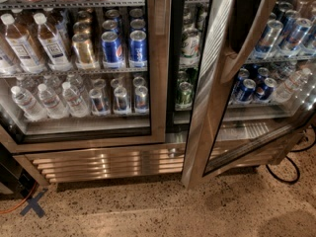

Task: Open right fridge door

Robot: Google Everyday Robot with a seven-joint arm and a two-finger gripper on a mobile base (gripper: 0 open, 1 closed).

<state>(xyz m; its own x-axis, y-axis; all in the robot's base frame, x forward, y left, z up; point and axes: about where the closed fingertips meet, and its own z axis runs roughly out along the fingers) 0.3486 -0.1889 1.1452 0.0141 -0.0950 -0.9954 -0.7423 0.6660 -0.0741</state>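
The fridge (159, 58) fills the upper part of the camera view, with wire shelves of cans and bottles. The right fridge door (205, 117) stands ajar, swung outward, its ribbed steel edge slanting from the top middle down to the floor. Blue cans show through its glass pane (261, 83). A dark, long handle-like strip (245, 23) runs along the door's frame near the top. The left door (157, 98) is shut, with water bottles and cans behind it. My gripper is not in this view.
A louvred steel grille (108, 164) runs along the fridge base. The speckled floor (163, 211) has a blue tape cross (32, 206) and an orange cable (12, 209) at the left. A black cable (289, 169) loops at the right, beside the open door's lower corner.
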